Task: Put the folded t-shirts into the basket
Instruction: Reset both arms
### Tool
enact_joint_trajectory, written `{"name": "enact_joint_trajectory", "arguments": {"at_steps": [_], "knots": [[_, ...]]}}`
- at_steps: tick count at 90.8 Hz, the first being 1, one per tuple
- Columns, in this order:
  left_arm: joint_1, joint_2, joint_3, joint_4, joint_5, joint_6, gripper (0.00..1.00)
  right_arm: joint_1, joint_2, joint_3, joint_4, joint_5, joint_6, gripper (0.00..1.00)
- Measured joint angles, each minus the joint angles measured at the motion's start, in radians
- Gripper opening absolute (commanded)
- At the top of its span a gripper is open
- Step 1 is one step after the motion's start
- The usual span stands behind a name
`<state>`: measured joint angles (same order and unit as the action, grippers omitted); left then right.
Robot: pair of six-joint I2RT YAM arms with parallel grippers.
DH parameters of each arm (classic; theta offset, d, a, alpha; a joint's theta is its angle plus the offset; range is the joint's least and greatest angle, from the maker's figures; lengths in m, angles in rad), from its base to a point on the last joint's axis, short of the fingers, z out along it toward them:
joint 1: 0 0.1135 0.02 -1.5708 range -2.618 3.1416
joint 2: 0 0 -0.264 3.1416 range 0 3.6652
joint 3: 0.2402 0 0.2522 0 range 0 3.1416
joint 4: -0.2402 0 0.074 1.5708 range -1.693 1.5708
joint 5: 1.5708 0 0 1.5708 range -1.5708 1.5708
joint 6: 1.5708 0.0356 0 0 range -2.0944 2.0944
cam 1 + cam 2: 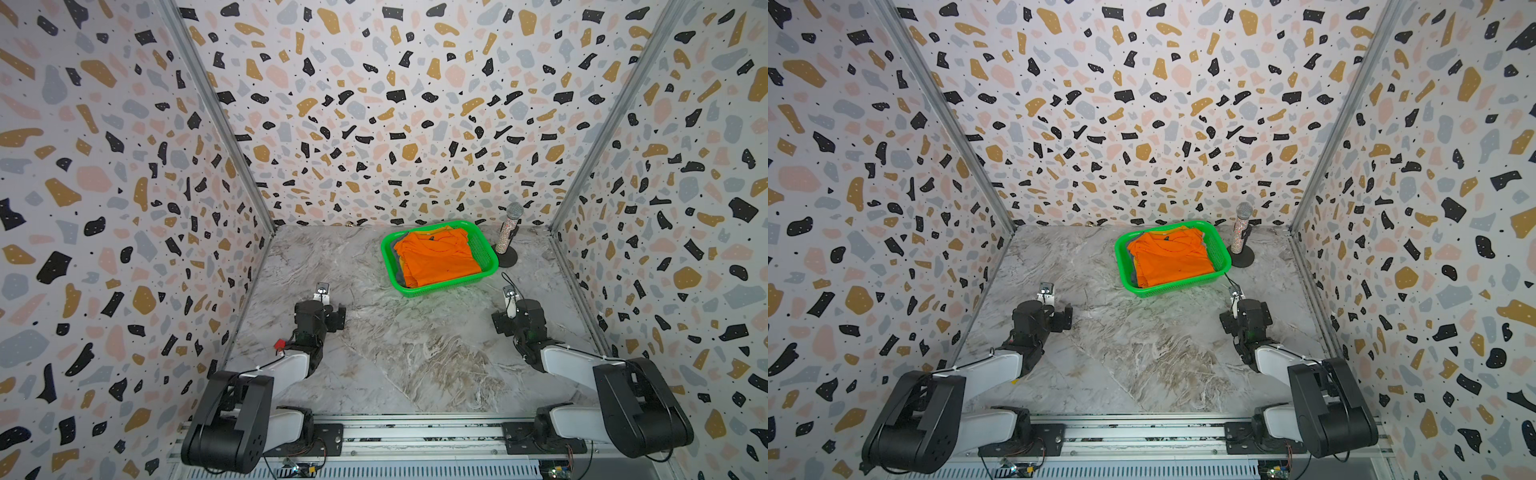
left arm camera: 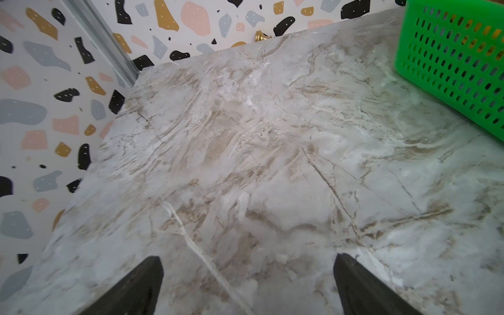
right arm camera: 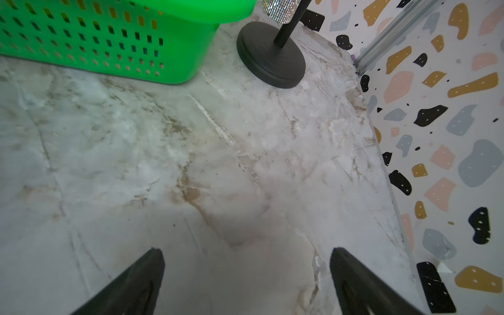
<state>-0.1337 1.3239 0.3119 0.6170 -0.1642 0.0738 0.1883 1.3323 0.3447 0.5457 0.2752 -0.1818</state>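
The marble tabletop (image 1: 415, 365) has the green basket (image 1: 484, 253) by its far edge, nearer the far right corner. The folded t-shirts (image 1: 436, 259) lie piled inside it, orange on top, and a sparkly microphone (image 1: 509, 232) stands just beside it. The left pincer (image 2: 248, 256) and right pincer (image 3: 246, 249) are wide open, holding nothing.

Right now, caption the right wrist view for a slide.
Open right fingers over marble tabletop; green basket beside microphone stand.
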Motion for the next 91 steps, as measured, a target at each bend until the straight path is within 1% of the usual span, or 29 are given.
{"name": "enact_joint_trajectory", "arguments": {"at_steps": [6,10,18,29,54,77,91], "knots": [[0.000,0.069,-0.002,0.068,0.015,0.000,1.00,-0.015,0.031,0.000,0.082,-0.014,0.018,1.00],[0.002,0.090,-0.003,0.085,0.028,0.000,1.00,-0.027,0.059,-0.006,0.153,-0.021,0.032,1.00],[0.003,0.087,-0.020,0.139,0.051,0.000,1.00,-0.048,0.116,-0.048,0.301,-0.035,0.051,1.00],[0.003,0.083,-0.024,0.169,0.046,-0.008,1.00,-0.060,0.182,-0.101,0.413,-0.048,0.062,1.00],[0.014,0.083,-0.008,0.164,-0.039,-0.054,1.00,-0.077,0.197,-0.058,0.427,-0.059,0.092,1.00],[0.014,0.083,-0.008,0.161,-0.060,-0.067,1.00,-0.085,0.197,-0.051,0.425,-0.066,0.105,1.00],[0.014,0.083,-0.008,0.161,-0.063,-0.068,1.00,-0.101,0.197,-0.043,0.402,-0.092,0.113,1.00]]}}
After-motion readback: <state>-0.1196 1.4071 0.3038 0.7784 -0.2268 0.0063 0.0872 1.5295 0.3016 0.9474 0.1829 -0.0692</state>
